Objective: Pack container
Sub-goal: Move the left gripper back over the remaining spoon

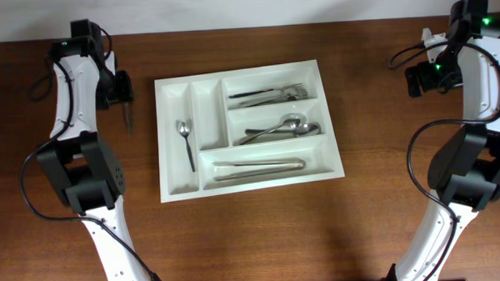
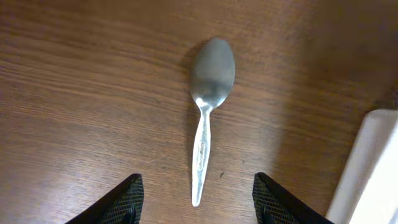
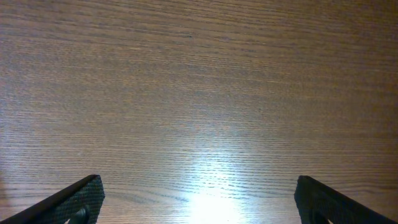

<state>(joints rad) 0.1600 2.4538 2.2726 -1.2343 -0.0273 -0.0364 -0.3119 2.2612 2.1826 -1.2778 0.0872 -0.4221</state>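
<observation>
The white cutlery tray (image 1: 171, 189) lies at the table's middle. It holds a small spoon (image 1: 185, 141) in the leftmost upright compartment, forks (image 1: 273, 94) in the top long one, spoons (image 1: 283, 127) in the middle one and long utensils (image 1: 259, 167) in the bottom one. A loose metal spoon (image 2: 208, 106) lies on the wood left of the tray; it also shows in the overhead view (image 1: 128, 120). My left gripper (image 2: 198, 177) is open just above the spoon, its handle tip between the fingers, untouched. It sits at the far left (image 1: 121, 91). My right gripper (image 3: 199, 180) is open and empty over bare wood at the far right (image 1: 427, 76).
The tray's white edge (image 2: 367, 168) is close on the right in the left wrist view. The second narrow upright compartment (image 1: 207, 117) holds nothing. Both arms reach in from the table's front edge.
</observation>
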